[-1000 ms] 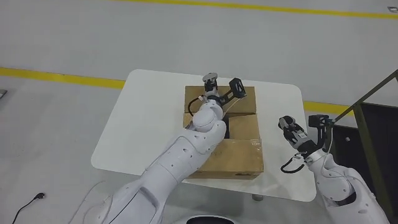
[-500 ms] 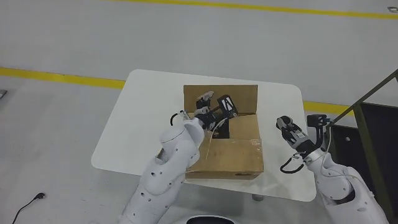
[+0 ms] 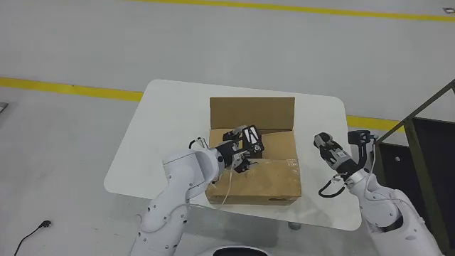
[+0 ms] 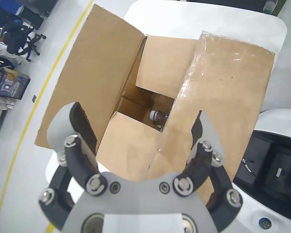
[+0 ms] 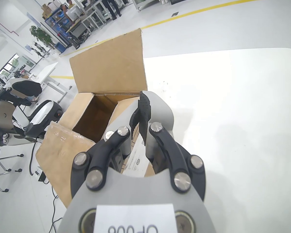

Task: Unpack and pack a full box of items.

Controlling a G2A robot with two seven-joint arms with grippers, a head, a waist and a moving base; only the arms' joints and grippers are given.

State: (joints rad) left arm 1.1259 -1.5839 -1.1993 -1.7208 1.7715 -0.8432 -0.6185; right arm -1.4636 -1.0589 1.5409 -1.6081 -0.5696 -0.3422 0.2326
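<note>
A white surface (image 3: pixel 170 114) w/ rounded corners is seen on a pale grey floor (image 3: pixel 85 43) crossed by yellow lines (image 3: pixel 213 3). In the bkgd of the right wrist view, workbenches and racks (image 5: pixel 87 22) are ranged across the hall, w/ a potted plant (image 5: pixel 39 33) beside them. Office chairs (image 4: pixel 26 42) are caught in the left wrist view, and a clear water bottle (image 4: pixel 270 2) is seen beyond the surface.

A white printed label (image 5: pixel 135 161) is stuck on the box side facing the right hand. It is partly hidden by that hand, so its text can't be made out.

The cardboard box (image 3: pixel 263 181) is set approx. mid-surface, toward the robot's edge. Its far flap (image 3: pixel 252 112) is stood upright. The near flap (image 4: pixel 220 86), covered w/ clear tape, is laid roughly level. The side flaps (image 4: pixel 160 66) are folded inward, w/ a gap left btwn them. Through that gap a small dark bottle (image 4: pixel 158 116) w/ a pale cap is seen lying on the box floor. The rest of the inside can't be told.

The left hand (image 4: pixel 140 120) is held over the box's left side, its fingers (image 4: pixel 79 120) spread wide w/ nothing btwn them. The right hand (image 5: pixel 141 105) is held above the surface just beside the box's right side, apart from it, fingers drawn close together and nothing gripped.
</note>
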